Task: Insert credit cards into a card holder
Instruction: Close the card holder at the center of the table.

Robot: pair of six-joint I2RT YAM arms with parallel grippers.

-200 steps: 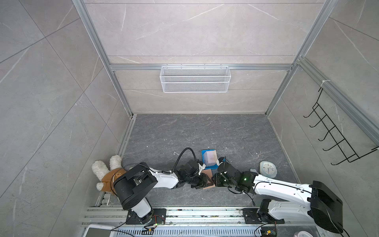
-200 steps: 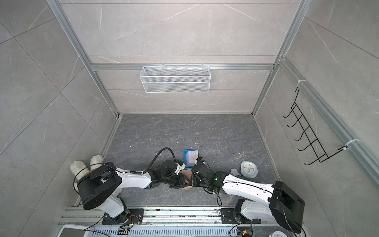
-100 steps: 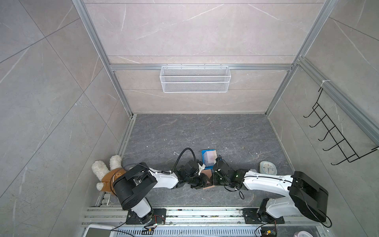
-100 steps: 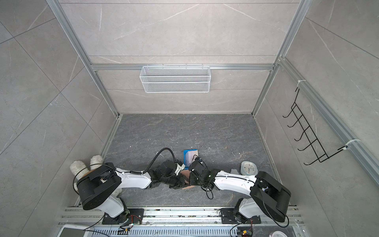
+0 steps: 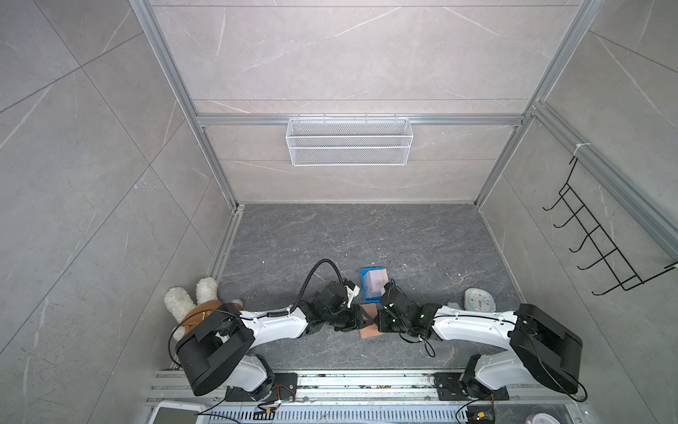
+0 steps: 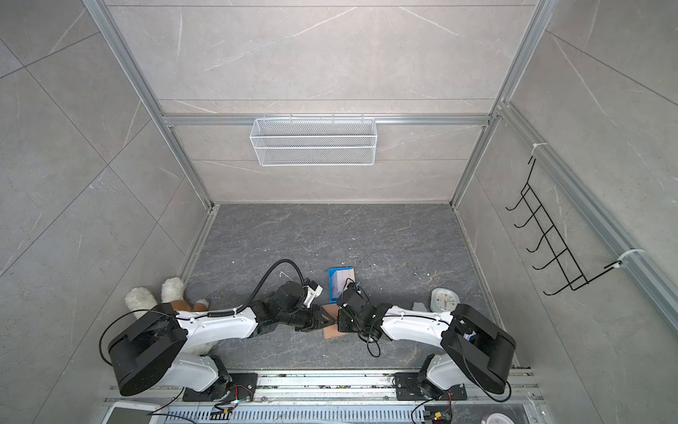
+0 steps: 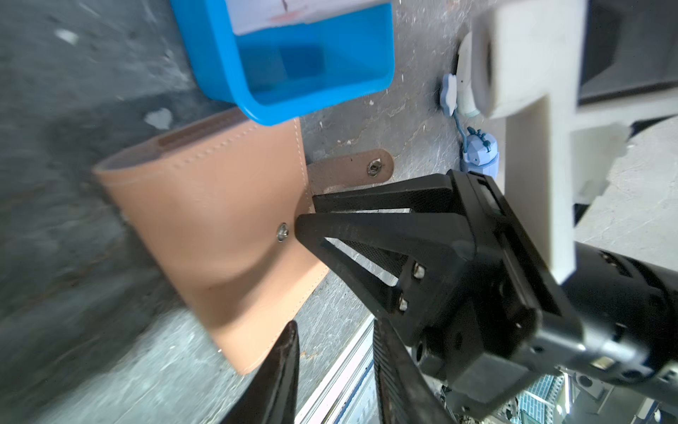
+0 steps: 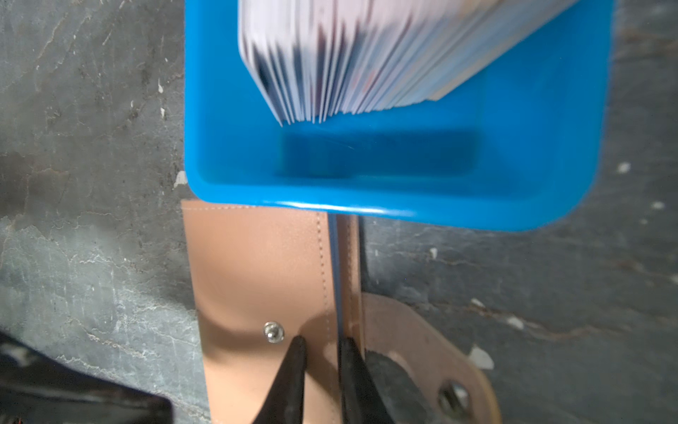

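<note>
Grey tabletop (image 5: 367, 235) bears card holder (image 5: 368, 330), long axis toward blue tray (image 5: 364, 283).

The surface (image 5: 367, 235) is a dark grey slab with pale stone-like veining, closed in by tiled walls on three sides and by a metal rail on the robot's side. A small blue tray (image 5: 363, 284) stands on it near the rail. The tan card holder (image 5: 368, 332) sits just beside the tray on its rail side, its snap tab spread flat on the slab. Whether the holder touches the tray cannot be told. Well apart from the tray, towards the right wall, lies a pale round clock (image 5: 478, 300) with a small blue figure (image 7: 478, 154) next to it. Well apart on the tray's other side, at the slab's left edge, lies a white and brown plush toy (image 5: 190, 304). White specks dot the slab around the tray.
</note>
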